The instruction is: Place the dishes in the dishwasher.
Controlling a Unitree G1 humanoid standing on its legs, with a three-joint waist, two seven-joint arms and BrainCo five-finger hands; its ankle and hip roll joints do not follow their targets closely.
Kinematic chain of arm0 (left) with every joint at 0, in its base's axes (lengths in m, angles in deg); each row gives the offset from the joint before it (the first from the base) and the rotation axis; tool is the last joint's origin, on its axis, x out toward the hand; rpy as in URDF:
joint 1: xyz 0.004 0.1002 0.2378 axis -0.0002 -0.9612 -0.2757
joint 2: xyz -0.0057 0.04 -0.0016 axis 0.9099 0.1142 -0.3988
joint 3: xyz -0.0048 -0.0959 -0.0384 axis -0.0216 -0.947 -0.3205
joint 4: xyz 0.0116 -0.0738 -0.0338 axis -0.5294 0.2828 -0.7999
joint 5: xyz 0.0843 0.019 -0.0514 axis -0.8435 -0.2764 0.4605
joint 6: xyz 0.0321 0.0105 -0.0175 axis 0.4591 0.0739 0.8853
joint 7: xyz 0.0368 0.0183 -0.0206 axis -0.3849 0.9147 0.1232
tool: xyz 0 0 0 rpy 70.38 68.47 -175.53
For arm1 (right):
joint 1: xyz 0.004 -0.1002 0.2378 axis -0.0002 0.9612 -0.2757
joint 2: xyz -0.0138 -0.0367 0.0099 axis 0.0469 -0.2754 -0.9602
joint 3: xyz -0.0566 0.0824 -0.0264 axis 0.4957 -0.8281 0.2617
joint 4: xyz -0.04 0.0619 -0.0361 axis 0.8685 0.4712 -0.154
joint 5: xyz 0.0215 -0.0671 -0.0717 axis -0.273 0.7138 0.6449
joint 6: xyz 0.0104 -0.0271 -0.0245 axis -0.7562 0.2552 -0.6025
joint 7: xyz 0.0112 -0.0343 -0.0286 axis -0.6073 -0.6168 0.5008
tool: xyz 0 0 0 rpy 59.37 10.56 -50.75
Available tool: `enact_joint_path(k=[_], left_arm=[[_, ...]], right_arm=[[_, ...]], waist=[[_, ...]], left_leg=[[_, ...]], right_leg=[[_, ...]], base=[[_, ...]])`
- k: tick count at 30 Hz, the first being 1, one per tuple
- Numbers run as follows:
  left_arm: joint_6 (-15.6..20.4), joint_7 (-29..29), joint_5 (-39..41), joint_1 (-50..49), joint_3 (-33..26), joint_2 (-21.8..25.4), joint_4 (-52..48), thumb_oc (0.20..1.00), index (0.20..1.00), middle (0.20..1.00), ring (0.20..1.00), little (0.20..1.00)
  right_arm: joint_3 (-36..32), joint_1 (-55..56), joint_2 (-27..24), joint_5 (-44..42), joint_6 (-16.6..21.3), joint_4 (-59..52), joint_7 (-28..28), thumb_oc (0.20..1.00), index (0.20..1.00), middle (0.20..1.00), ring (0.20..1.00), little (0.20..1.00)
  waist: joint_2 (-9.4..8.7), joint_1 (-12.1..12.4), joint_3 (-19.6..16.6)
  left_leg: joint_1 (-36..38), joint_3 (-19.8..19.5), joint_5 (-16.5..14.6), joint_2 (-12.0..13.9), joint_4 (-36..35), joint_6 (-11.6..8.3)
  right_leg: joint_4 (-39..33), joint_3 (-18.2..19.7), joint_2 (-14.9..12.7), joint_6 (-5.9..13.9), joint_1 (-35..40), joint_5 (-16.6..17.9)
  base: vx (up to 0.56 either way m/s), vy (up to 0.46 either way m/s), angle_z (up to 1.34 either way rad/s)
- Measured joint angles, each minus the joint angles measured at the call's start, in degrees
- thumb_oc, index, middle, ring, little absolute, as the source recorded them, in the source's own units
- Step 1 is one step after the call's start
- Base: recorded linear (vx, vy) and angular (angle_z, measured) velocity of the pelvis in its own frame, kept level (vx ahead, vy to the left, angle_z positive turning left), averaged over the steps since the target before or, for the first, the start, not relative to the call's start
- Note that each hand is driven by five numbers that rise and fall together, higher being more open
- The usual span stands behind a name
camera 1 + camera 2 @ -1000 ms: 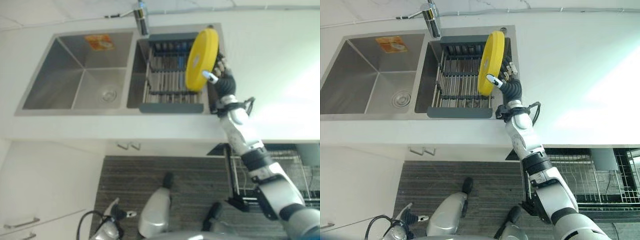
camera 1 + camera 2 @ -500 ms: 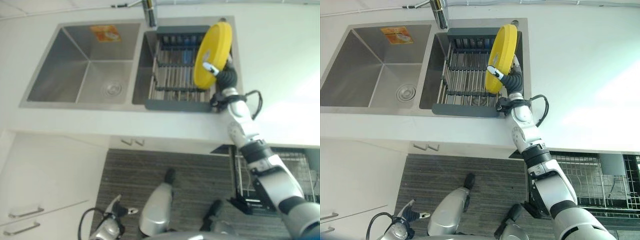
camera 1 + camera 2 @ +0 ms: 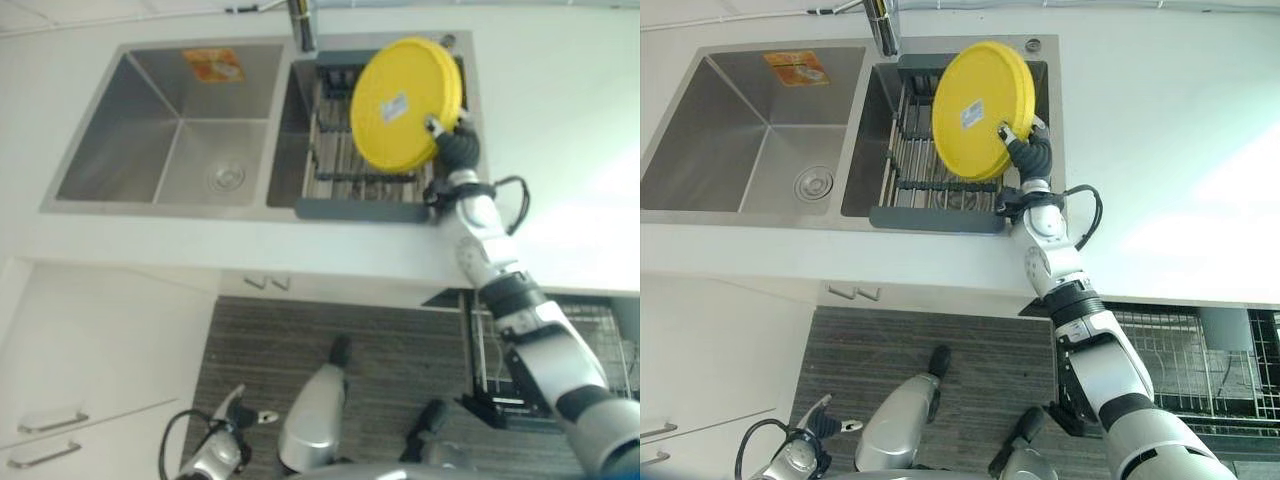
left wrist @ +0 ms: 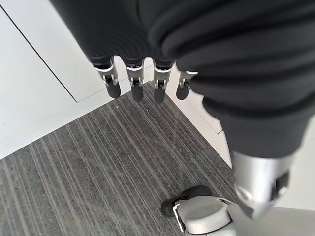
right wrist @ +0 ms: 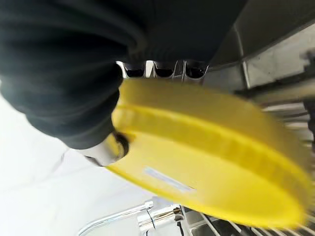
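Note:
A round yellow plate (image 3: 405, 103) hangs tilted over the sink's right basin, its underside with a small label facing me. My right hand (image 3: 1030, 150) grips its rim on the right side, thumb on the underside and fingers behind. In the right wrist view the thumb (image 5: 110, 147) presses the plate (image 5: 211, 162) close up. Below the plate sits a grey dish rack (image 3: 340, 175) inside the basin. The dishwasher's pulled-out wire rack (image 3: 1200, 360) shows at the lower right, under the counter. My left hand (image 4: 133, 83) hangs well above the floor with straight fingers, holding nothing.
A steel double sink (image 3: 170, 130) is set in the white counter (image 3: 1160, 150), with a faucet (image 3: 303, 25) at the back between the basins. White cabinet doors (image 3: 90, 360) stand at the lower left. Grey striped carpet (image 4: 88, 162) covers the floor.
The plate has turned from nearly edge-on to showing its flat underside, and swung left over the dish rack. My right hand has stayed on its rim. The view has shifted slightly.

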Motion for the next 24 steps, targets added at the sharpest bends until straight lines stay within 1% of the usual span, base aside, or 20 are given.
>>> enact_joint_path(k=[2,3,5,7,9,10,11,12,13,14,15,16,17,18,19,20,21,22,23,24], left_arm=[[-0.08,-0.1,0.19,0.14,-0.01,0.01,-0.05,1.0,1.0,1.0,1.0,1.0],[-0.34,-0.25,1.05,0.28,-0.02,0.01,-0.05,1.0,1.0,1.0,1.0,1.0],[-0.31,-0.59,1.24,0.27,-0.05,0.0,0.02,1.0,1.0,1.0,1.0,1.0],[0.48,-0.62,1.18,0.27,-0.04,0.01,0.13,1.0,1.0,1.0,1.0,1.0],[0.95,-0.47,0.79,0.36,0.04,0.01,-0.27,1.0,1.0,1.0,1.0,1.0],[0.89,-0.41,0.23,0.32,0.03,0.01,-0.56,1.0,1.0,1.0,1.0,1.0],[0.74,-0.39,-0.03,0.18,-0.16,0.08,-1.68,1.0,1.0,1.0,1.0,1.0],[0.72,-0.39,-0.06,-0.16,-0.34,0.13,-1.89,1.0,1.0,1.0,1.0,1.0],[0.73,-0.28,-0.07,-0.17,-0.67,0.3,-2.27,1.0,1.0,1.0,1.0,1.0],[0.45,0.03,-0.32,0.5,-0.88,0.54,-2.99,1.0,1.0,1.0,1.0,1.0],[0.25,0.09,-0.69,0.19,-0.94,1.38,-3.43,1.0,1.0,1.0,1.0,1.0],[0.29,0.14,-1.11,0.42,-0.84,2.04,-3.53,1.0,1.0,1.0,1.0,1.0],[0.11,0.15,-2.73,1.45,-0.61,2.23,-3.67,1.0,1.0,1.0,1.0,1.0],[-0.27,0.16,-3.15,1.62,-0.48,2.19,-3.79,1.0,1.0,1.0,1.0,1.0],[-0.9,0.15,-4.62,1.9,-0.39,2.15,-4.32,1.0,1.0,1.0,1.0,1.0],[-1.48,0.15,-4.76,1.74,-0.24,1.91,-4.28,1.0,1.0,1.0,1.0,1.0],[-1.63,0.11,-5.2,1.56,1.84,1.86,-4.04,1.0,1.0,1.0,1.0,1.0],[-1.7,0.04,-6.0,1.7,2.37,1.22,-4.12,1.0,1.0,1.0,1.0,1.0],[-1.94,-0.01,-6.83,1.94,3.02,0.57,-4.13,1.0,1.0,1.0,1.0,1.0],[-2.09,-0.2,-6.93,2.01,4.91,0.23,-3.88,1.0,1.0,1.0,1.0,1.0]], right_arm=[[0.11,-0.01,0.11,-0.04,0.8,-0.02,1.02,0.2,0.2,0.2,0.2,0.2],[0.16,-0.01,0.1,-1.2,2.05,-0.07,1.06,0.2,0.2,0.2,0.2,0.2],[0.08,-0.01,0.14,-2.25,3.33,0.08,2.03,0.2,0.2,0.2,0.2,0.2],[0.27,0.02,0.2,-3.66,5.21,0.11,3.35,0.2,0.2,0.2,0.2,0.2],[0.22,0.33,0.96,-7.3,7.9,-0.55,5.09,0.2,0.2,0.2,0.2,0.2],[0.22,1.75,1.75,-8.9,8.55,-3.04,5.6,0.2,0.2,0.2,0.2,0.2],[0.58,5.02,3.0,-10.21,8.83,-8.76,6.68,0.2,0.2,0.2,0.2,0.2],[1.17,7.01,3.88,-10.85,9.86,-11.85,7.46,0.2,0.2,0.2,0.2,0.2],[2.4,8.27,4.18,-11.75,11.11,-13.94,8.41,0.2,0.2,0.2,0.2,0.2],[2.89,8.93,4.49,-13.54,11.38,-15.18,9.19,0.2,0.2,0.2,0.2,0.2],[2.77,11.01,5.33,-15.11,11.45,-17.81,9.26,0.2,0.2,0.2,0.2,0.2],[2.74,13.43,5.88,-16.1,12.56,-20.15,9.68,0.2,0.2,0.2,0.2,0.2],[2.56,14.17,5.89,-16.79,13.19,-20.86,9.98,0.2,0.2,0.2,0.2,0.2],[2.56,16.07,5.9,-17.64,13.2,-23.17,9.84,0.2,0.2,0.2,0.2,0.2],[2.79,18.67,5.9,-18.54,13.15,-26.65,9.89,0.2,0.2,0.2,0.2,0.2],[2.99,20.1,5.91,-19.08,13.12,-29.0,9.9,0.2,0.2,0.2,0.2,0.2],[3.07,21.15,5.67,-19.43,13.2,-30.62,9.89,0.2,0.2,0.2,0.2,0.2],[2.7,21.36,4.79,-20.34,13.51,-31.18,9.67,0.2,0.2,0.2,0.2,0.2],[2.49,21.66,3.53,-21.29,13.61,-31.44,9.23,0.2,0.2,0.2,0.2,0.2],[2.54,22.46,2.27,-21.3,13.58,-31.5,8.74,0.2,0.2,0.2,0.2,0.2]], waist=[[0.0,0.0,0.0],[0.0,0.0,0.0],[0.0,0.04,0.0],[0.0,0.04,0.0],[-0.05,-0.24,-0.03],[-0.1,-0.36,-0.05],[-0.57,-0.8,-0.24],[-0.99,-1.14,-0.45],[-1.59,-2.03,-0.75],[-2.39,-4.03,-1.19],[-3.87,-5.01,-2.43],[-5.28,-5.75,-4.01],[-5.91,-8.15,-4.82],[-6.14,-9.31,-6.19],[-6.21,-10.6,-7.5],[-5.72,-11.66,-8.22],[-4.89,-13.35,-10.37],[-3.95,-15.14,-12.11],[-3.02,-16.6,-13.5],[-1.93,-17.6,-14.82]], left_leg=[[-0.14,0.01,0.0,0.0,-0.01,0.0],[-0.32,0.03,0.01,0.0,0.02,0.02],[-0.36,0.05,0.02,0.01,0.01,0.02],[-0.33,0.16,0.03,0.18,0.0,0.02],[0.43,0.74,0.05,0.69,-0.22,0.01],[1.22,1.46,0.04,0.92,-0.41,0.0],[2.83,2.74,0.1,1.34,-1.42,-0.08],[3.68,3.73,0.11,1.68,-1.86,-0.1],[4.36,4.32,0.12,2.01,-2.2,-0.15],[4.98,4.83,0.24,2.76,-2.37,-0.34],[5.53,6.33,0.28,3.63,-2.58,-0.46],[6.43,7.72,0.25,4.61,-3.06,-0.78],[7.64,8.59,0.4,5.39,-3.62,-1.09],[8.9,9.78,0.8,5.9,-4.9,-1.69],[10.75,11.46,1.07,6.41,-6.19,-2.06],[12.33,12.78,1.18,6.78,-7.1,-2.22],[13.62,14.17,1.44,7.09,-8.44,-2.51],[14.56,14.86,1.7,7.18,-9.45,-2.82],[15.6,15.73,2.12,7.37,-10.57,-2.96],[17.15,16.99,2.38,7.75,-11.72,-3.32]], right_leg=[[0.0,0.0,-0.01,0.01,-0.14,0.0],[0.01,-0.01,-0.01,0.02,-0.3,0.02],[-0.01,-0.03,-0.01,0.1,-0.35,0.07],[-0.03,-0.01,0.08,0.11,-0.38,0.22],[-0.08,0.24,0.43,0.32,-0.14,0.52],[-0.17,0.81,0.54,0.51,0.23,0.64],[-0.31,1.87,0.58,0.7,0.55,0.95],[-0.44,2.84,0.68,0.65,0.74,1.03],[-0.52,3.4,0.88,0.6,0.94,1.08],[-0.19,3.66,1.27,0.49,0.94,1.09],[-0.07,4.21,1.83,0.19,0.69,0.9],[-0.22,4.94,2.41,-0.73,0.39,0.71],[0.03,5.2,2.82,-0.87,0.66,0.74],[0.03,6.09,3.18,-1.06,0.51,0.84],[-0.06,6.61,3.37,-1.0,0.19,1.32],[-0.04,7.54,3.58,-1.1,0.72,1.44],[-0.24,8.5,3.75,-1.22,0.71,1.63],[-0.92,9.25,4.05,-1.1,0.78,2.19],[-1.26,9.8,4.39,-1.19,0.88,2.42],[-1.27,11.02,4.97,-1.23,0.97,2.45]], base=[[-0.02,-0.004,0.0],[-0.05,-0.012,0.0],[-0.07,-0.033,0.0],[-0.1,-0.07,-0.03],[-0.12,-0.107,-0.15],[-0.11,-0.124,-0.36],[-0.1,-0.132,-0.46],[-0.13,-0.207,-0.51],[-0.13,-0.21,-0.4],[-0.15,-0.227,-0.4],[-0.11,-0.169,-0.57],[-0.13,-0.19,-0.65],[-0.11,-0.185,-0.66],[-0.07,-0.14,-0.67],[-0.04,-0.098,-0.74],[-0.02,-0.087,-0.84],[-0.04,-0.102,-0.73],[-0.04,-0.104,-0.61],[-0.03,-0.097,-0.53],[0.0,-0.11,-0.59]])
